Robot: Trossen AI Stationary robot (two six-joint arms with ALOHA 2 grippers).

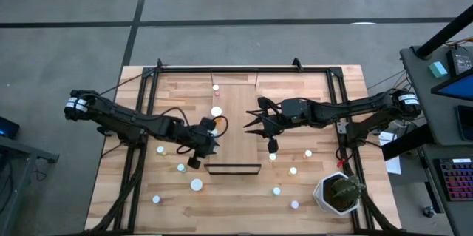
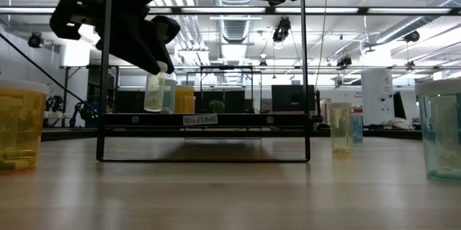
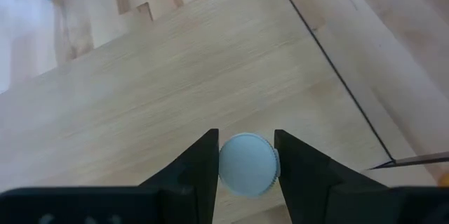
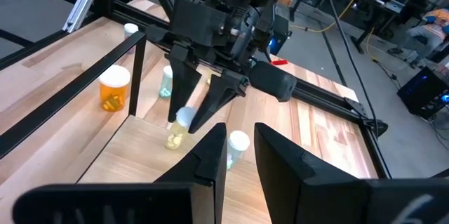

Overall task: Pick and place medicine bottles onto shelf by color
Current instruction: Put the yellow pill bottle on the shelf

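Observation:
The shelf (image 1: 240, 118) is a long light-wood plank down the table's middle, with a dark rail (image 1: 233, 168) at its near end. My left gripper (image 1: 210, 129) is over the shelf's left edge, shut on a pale yellow medicine bottle (image 4: 175, 137) with a white cap. My right gripper (image 4: 240, 131) hovers above the shelf's right side, open and holding nothing. Three white-capped bottles (image 1: 216, 110) (image 1: 216, 86) stand on the shelf farther back. In the low view the held bottle (image 2: 155, 91) shows in front of two others (image 2: 180, 98). My left gripper pinches the bottle's white cap (image 3: 245, 165) between its two fingers, one on each side of the cap's rim. The fingers slant down from the table's left. The bottle hangs about upright below them, its base at the shelf's surface; whether it rests there I cannot tell.
Loose bottles (image 1: 160, 149) stand on the table left of the shelf (image 1: 196, 184) and right of it (image 1: 293, 170) (image 1: 276, 190). A potted plant (image 1: 340, 191) is at the near right corner. Dark frame rails (image 1: 140, 118) run along both sides.

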